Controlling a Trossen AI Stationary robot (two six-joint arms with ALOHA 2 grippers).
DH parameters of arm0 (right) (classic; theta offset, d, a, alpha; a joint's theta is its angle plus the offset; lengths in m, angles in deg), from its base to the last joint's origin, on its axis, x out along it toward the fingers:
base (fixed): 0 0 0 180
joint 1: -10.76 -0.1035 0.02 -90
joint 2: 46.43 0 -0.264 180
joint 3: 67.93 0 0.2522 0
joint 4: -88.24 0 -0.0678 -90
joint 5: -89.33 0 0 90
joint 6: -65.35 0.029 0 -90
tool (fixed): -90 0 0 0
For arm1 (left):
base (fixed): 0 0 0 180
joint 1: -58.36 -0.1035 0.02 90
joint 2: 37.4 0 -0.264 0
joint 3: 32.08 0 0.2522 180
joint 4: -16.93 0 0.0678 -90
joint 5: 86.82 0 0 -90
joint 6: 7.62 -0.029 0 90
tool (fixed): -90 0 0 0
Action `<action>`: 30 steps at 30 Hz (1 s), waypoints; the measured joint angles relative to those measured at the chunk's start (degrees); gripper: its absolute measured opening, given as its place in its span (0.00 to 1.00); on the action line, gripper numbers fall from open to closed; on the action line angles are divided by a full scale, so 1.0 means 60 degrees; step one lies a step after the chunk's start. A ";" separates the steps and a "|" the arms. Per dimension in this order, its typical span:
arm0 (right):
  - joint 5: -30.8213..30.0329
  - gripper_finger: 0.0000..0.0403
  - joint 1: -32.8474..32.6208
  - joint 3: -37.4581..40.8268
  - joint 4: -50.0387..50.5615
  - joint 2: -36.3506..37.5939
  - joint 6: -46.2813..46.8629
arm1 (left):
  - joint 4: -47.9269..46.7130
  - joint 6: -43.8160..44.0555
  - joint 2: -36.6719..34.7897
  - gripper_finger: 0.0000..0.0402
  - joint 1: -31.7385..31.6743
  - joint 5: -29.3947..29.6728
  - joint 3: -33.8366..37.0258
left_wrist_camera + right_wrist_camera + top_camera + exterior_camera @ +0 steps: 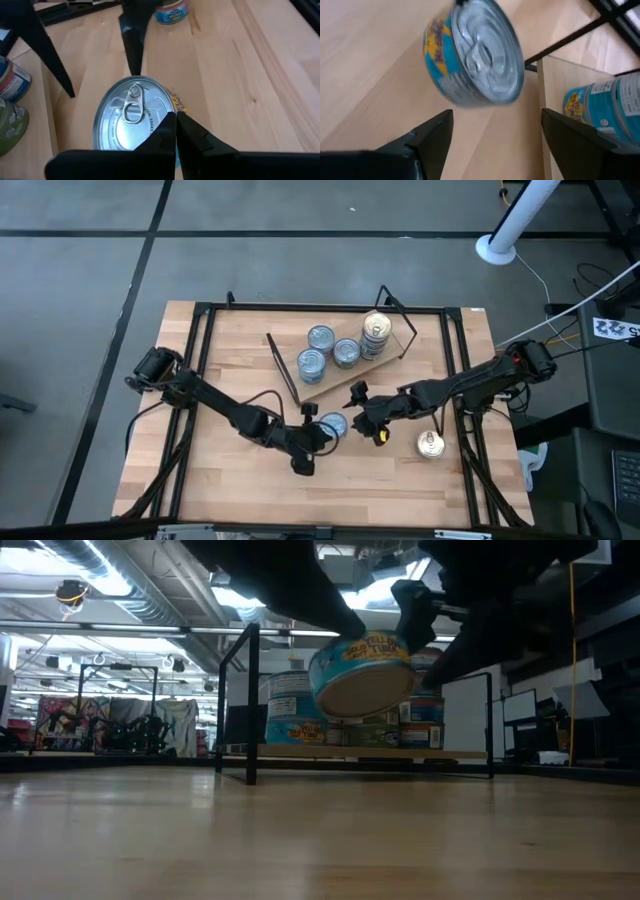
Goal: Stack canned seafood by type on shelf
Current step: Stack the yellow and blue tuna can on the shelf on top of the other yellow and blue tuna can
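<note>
ITEM: blue tin point(333, 424), silver pull-ring top, held off the tabletop point(230, 360) and tilted (low view shows its underside clear of the wood).
HOLDER: left gripper point(318, 432), jaws closed on the tin's rim; looks like a thin edge pinch, not a grip round the body.
OTHER ARM: right gripper point(365, 412), jaws spread wide w/ nothing between them, just beside the tin, pointing at it.
SHELF point(315, 390): plank on wire legs, angled, near the held tin. On it: blue and green tins point(330, 350) in a cluster, plus a taller stack of tins point(375, 335) at the far end.
LOOSE: gold tin point(430, 444) on the tabletop, right side, well apart from the shelf.

RISKS (judgement):
- Rim pinch is weak; tin may swivel or slip out, drop and roll, poss. under the shelf.
- Looks like a handover. If left lets go before right closes, tin falls; if right closes off-centre, tin pops sideways.
- Two arms close together, so a finger clash is likely if either moves fast.
- Tilted tin set on a blue one won't sit flat; could slide off or knock neighbours.
- Tall stack is near the shelf end; an arm brushing it topples it.
- Type mix-up: blue must go w/ blue, gold kept apart.
</note>
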 joint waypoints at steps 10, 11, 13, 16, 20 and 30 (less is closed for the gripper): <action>-0.1984 0.74 -0.1272 0.0000 -0.0050 0.0003 -0.0033 | 0.0074 0.0003 0.0000 0.00 -0.0212 -0.0003 -0.0019; -0.2103 0.74 -0.1362 0.0000 -0.0054 0.0003 -0.0033 | 0.0089 0.0006 0.0000 0.00 -0.0236 0.0000 -0.0019; -0.2275 0.74 -0.1491 0.0000 -0.0066 0.0003 -0.0021 | 0.0097 0.0006 0.0000 0.00 -0.0280 0.0000 -0.0019; -0.2424 0.74 -0.1559 0.0000 -0.0084 0.0003 -0.0018 | 0.0102 0.0027 0.0000 0.00 -0.0331 -0.0001 -0.0019; -0.2427 0.74 -0.1551 0.0000 -0.0191 0.0000 -0.0015 | 0.0227 0.0046 0.0000 0.00 -0.0376 -0.0005 -0.0019; -0.2493 0.74 -0.1551 0.0000 -0.0309 -0.0004 -0.0011 | 0.0620 0.0036 -0.0004 0.00 -0.0466 -0.0004 -0.0019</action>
